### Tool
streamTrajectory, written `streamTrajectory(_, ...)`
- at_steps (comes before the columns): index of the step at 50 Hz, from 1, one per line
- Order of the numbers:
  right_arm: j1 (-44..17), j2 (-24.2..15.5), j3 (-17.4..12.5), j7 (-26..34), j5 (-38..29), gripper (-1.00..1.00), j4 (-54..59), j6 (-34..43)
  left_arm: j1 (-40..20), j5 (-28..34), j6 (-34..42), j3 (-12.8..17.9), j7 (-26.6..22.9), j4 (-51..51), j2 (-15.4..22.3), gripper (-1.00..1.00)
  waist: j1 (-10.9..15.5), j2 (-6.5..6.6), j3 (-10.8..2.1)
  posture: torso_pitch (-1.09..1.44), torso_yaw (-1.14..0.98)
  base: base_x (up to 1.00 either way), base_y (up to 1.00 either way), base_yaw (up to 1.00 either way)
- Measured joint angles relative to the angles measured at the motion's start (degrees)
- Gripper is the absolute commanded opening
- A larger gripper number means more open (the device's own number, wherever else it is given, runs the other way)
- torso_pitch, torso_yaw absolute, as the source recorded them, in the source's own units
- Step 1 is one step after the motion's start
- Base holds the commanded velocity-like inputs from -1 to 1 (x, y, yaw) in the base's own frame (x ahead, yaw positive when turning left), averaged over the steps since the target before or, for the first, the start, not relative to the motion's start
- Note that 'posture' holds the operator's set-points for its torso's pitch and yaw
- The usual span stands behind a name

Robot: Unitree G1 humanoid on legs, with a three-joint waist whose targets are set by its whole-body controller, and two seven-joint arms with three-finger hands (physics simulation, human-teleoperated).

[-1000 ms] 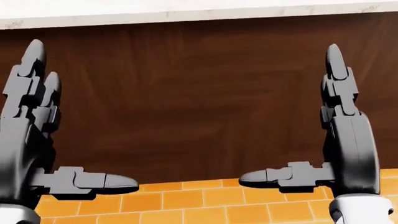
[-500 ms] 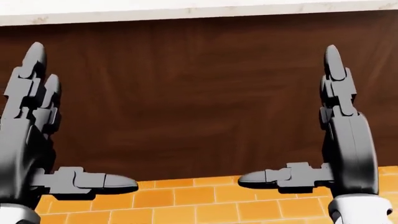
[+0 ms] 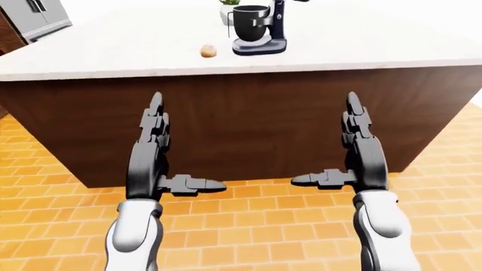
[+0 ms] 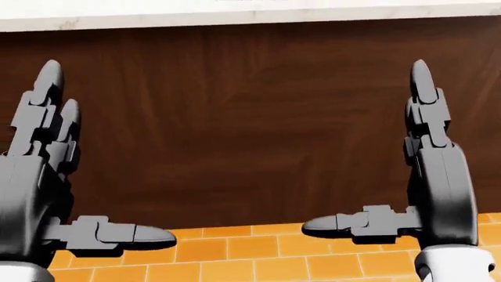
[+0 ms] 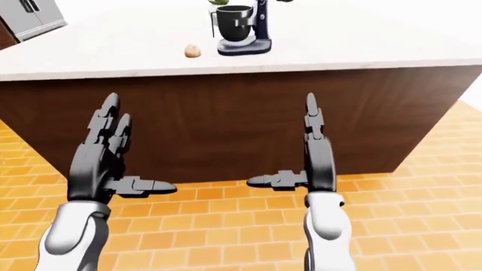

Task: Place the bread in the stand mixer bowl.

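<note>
The bread (image 3: 208, 51), a small tan roll, lies on the white island counter (image 3: 113, 48) near the top of the left-eye view. The stand mixer (image 3: 261, 28), dark with a black bowl (image 3: 249, 21), stands just right of it. My left hand (image 3: 162, 149) and right hand (image 3: 343, 144) are both open and empty, fingers pointing up, thumbs pointing inward. They hang low against the island's dark wood side, well below and short of the counter top. In the head view both hands (image 4: 63, 176) (image 4: 399, 170) fill the sides.
The island's dark wood panel (image 4: 235, 117) fills the head view. Orange tiled floor (image 3: 248, 231) lies under the hands. A steel fridge (image 3: 34, 14) shows at the top left. A green plant (image 3: 228, 3) stands behind the mixer.
The view has shifted slightly. My left hand has dropped a little lower and rightward in the head view; the right hand holds nearly still. Both stay open.
</note>
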Motion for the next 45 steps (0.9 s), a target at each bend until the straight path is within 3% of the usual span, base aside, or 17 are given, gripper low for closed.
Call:
streamTrajectory(2, -0.5, 0.0, 0.5, 0.0, 0.0, 1.00, -0.3, -0.2, -0.7, 0.1, 0.8, 0.6, 0.1, -0.7, 0.2, 1.00, 0.0, 2.13, -0.21, 0.00, 0.00, 0.11, 0.00, 0.00)
streamTrajectory(7, -0.1, 0.5, 1.9, 0.8, 0.5, 1.00, 0.3, 0.0, -1.2, 0.4, 2.4, 2.0, 0.5, -0.8, 0.7, 1.00, 1.0, 1.71, -0.11, 0.00, 0.00, 0.12, 0.00, 0.00)
streamTrajectory(10, -0.3, 0.5, 1.4, 0.7, 0.5, 1.00, -0.1, 0.2, -0.4, 0.4, 0.5, 1.5, 0.7, -0.6, 0.5, 1.00, 0.8, 0.45, -0.58, 0.00, 0.00, 0.11, 0.00, 0.00)
streamTrajectory(15, -0.8, 0.2, 1.3, 0.4, 0.4, 1.00, -0.7, -0.4, -1.7, 0.2, 1.6, 1.5, 0.5, -1.3, 0.6, 1.00, 1.0, -3.93, -0.77, 0.00, 0.00, 0.12, 0.00, 0.00)
streamTrajectory(17, -0.4, 0.0, 0.7, 0.3, 0.3, 1.00, -0.2, -0.2, -1.9, 0.0, 2.6, 0.9, 0.3, -1.4, 0.4, 1.00, 0.2, -2.84, -0.23, 0.00, 0.00, 0.12, 0.00, 0.00)
streamTrajectory(21, -0.1, 0.0, 0.3, 0.1, 0.0, 1.00, 0.3, 0.8, -0.8, -0.3, 1.8, 0.6, -0.1, -0.6, 0.4, 1.00, 0.0, -2.40, -0.15, 0.00, 0.00, 0.12, 0.00, 0.00)
streamTrajectory(25, -0.5, 0.0, 0.7, 0.2, 0.0, 1.00, -0.6, 0.2, -0.7, -0.2, 0.8, 1.2, 0.1, -0.9, 0.4, 1.00, 0.0, 0.29, 0.30, 0.00, 0.00, 0.12, 0.00, 0.00)
streamTrajectory(28, -0.8, 0.3, 1.1, 0.3, -0.1, 1.00, -0.9, 0.1, 0.0, -0.2, -0.7, 1.3, 0.2, -0.5, 0.5, 1.00, 0.1, 3.07, -0.49, 0.00, 0.00, 0.12, 0.00, 0.00)
streamTrajectory(31, -0.2, 0.6, 2.3, 0.7, 0.0, 1.00, 0.1, 0.5, 0.1, 0.0, 0.3, 2.3, 0.4, 0.6, 0.7, 1.00, 0.8, 2.13, 0.04, 0.00, 0.00, 0.12, 0.00, 0.00)
streamTrajectory(35, -0.3, 0.5, 2.0, 0.8, -0.1, 1.00, -0.1, 0.9, -1.1, 0.0, 1.9, 2.5, 0.5, -0.7, 0.9, 1.00, 0.8, 0.36, -0.46, 0.00, 0.00, 0.12, 0.00, 0.00)
streamTrajectory(38, -0.6, 0.5, 1.8, 0.6, -0.2, 1.00, -1.0, 0.3, -1.2, -0.1, 1.4, 2.3, 0.5, -1.6, 1.0, 1.00, 1.0, -1.81, -0.53, 0.00, 0.00, 0.12, 0.00, 0.00)
streamTrajectory(40, -0.7, 0.5, 1.8, 0.6, -0.3, 1.00, -1.4, 0.1, -1.1, -0.1, 1.0, 2.2, 0.4, -1.7, 0.9, 1.00, 1.0, -4.19, -1.05, 0.00, 0.00, 0.12, 0.00, 0.00)
streamTrajectory(42, -0.4, 0.1, 1.0, 0.5, -0.3, 1.00, -0.8, 0.1, 0.5, -0.3, -0.9, 1.2, 0.3, -0.2, 0.1, 1.00, 0.0, -3.34, -0.73, 0.00, 0.00, 0.12, 0.00, 0.00)
streamTrajectory(45, -0.1, 0.1, 0.4, 0.3, -0.6, 1.00, -0.1, 0.8, 0.6, -0.6, 0.3, 0.9, -0.2, 0.9, 0.2, 1.00, -0.1, -3.40, -0.42, 0.00, 0.00, 0.12, 0.00, 0.00)
